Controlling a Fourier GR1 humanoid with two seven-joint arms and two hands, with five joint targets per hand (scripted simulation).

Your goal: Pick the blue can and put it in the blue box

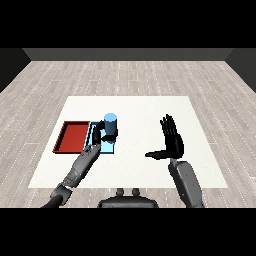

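Blue can (110, 123): upright cylinder, paler top, over blue tray (108, 148). Left hand (98, 134) fingers curled round it. Right hand (171, 140) fingers straight, empty, at right.

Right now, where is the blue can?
In the head view the blue can is left of centre, held in the left hand over the light blue tray, just right of the red tray.

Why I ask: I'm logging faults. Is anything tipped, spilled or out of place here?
Nothing stands out. The blue can is upright in the left hand over the blue tray; the red tray lies flat beside it.
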